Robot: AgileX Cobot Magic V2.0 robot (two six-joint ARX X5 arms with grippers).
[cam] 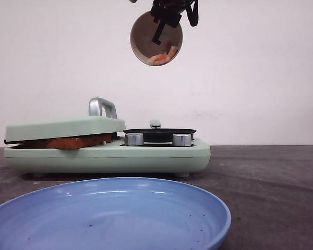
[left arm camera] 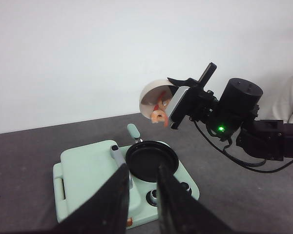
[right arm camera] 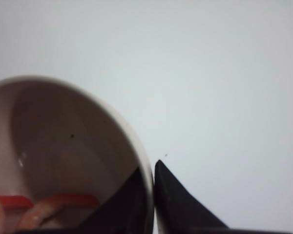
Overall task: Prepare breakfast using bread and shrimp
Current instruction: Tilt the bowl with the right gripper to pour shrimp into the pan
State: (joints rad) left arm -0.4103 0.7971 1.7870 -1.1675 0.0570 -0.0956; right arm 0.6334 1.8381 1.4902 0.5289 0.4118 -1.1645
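While the right tool [left arm camera: 178,105] is clamped on the rim of a round beige bowl [cam: 146,39], one finger inside the wall and one outside, the bowl hangs tipped on its side high above the table [cam: 271,177], its mouth facing near. Small curved orange-pink shrimp [cam: 159,58] lie against the lowest part of the bowl's smooth inner wall, and in the left wrist view one piece sits right at the lip. The bowl hangs above the round black pan [cam: 159,133] and well apart from it.

That shallow matte pan sits on the right half of a pale green breakfast cooker [cam: 146,156] with rounded corners, two shiny metal knobs [cam: 134,139] on its near face and a small green pan handle [left arm camera: 134,131] pointing far. On the left half a flat green lid [cam: 62,127] with a curved metal handle [cam: 101,107] is closed down on the bread [cam: 68,141]; only a golden-brown crust edge shows in the gap, and how many slices lie there cannot be told.

A glossy blue plate [cam: 208,205] with faint ridges fills the near foreground, cut off at the bottom edge.

The left tool [left arm camera: 141,195] hovers near the cooker, its dark tapered fingers [left arm camera: 112,204] apart with nothing between them; the tips are blurred.
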